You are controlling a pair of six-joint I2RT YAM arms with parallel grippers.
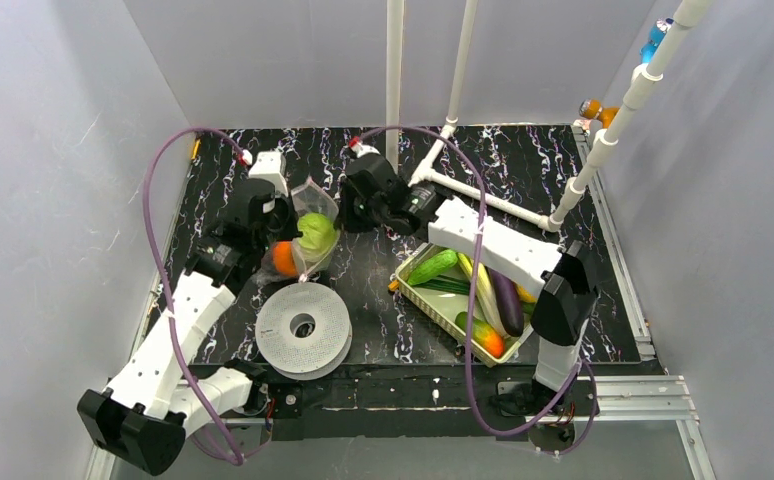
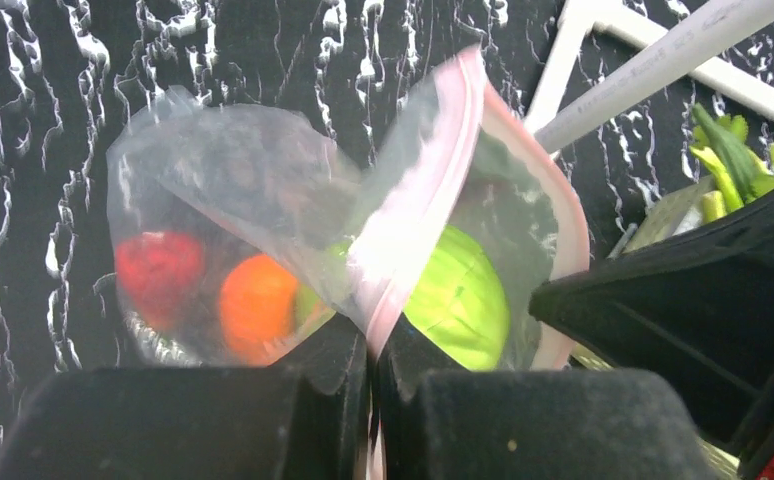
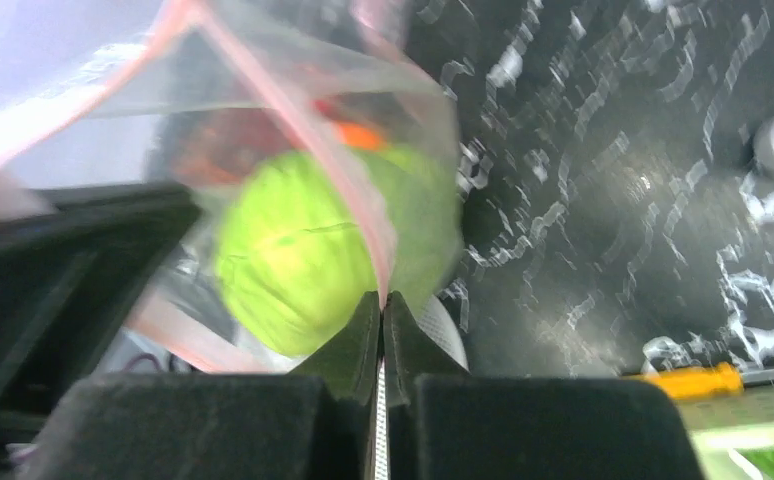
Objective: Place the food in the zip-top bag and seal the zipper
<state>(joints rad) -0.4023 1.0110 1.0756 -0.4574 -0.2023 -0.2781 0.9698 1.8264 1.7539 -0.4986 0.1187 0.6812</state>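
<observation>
The clear zip-top bag [image 1: 311,215] hangs between my two grippers above the table's left half. Inside it are a green cabbage [image 1: 316,232], an orange [image 1: 283,258] and a red piece [image 2: 158,275]. My left gripper [image 2: 373,345] is shut on the bag's pinkish zipper strip [image 2: 413,210]. My right gripper [image 3: 383,300] is shut on the same strip [image 3: 358,215] at the bag's other side, with the cabbage [image 3: 298,255] just beyond its fingertips. The bag's mouth gapes between the two grips.
A pale green tray [image 1: 425,301] at the right holds a cucumber [image 1: 431,267], eggplant [image 1: 507,302], leeks and other food. A white spool [image 1: 303,327] lies in front of the bag. White pipes [image 1: 483,195] cross the far right of the table.
</observation>
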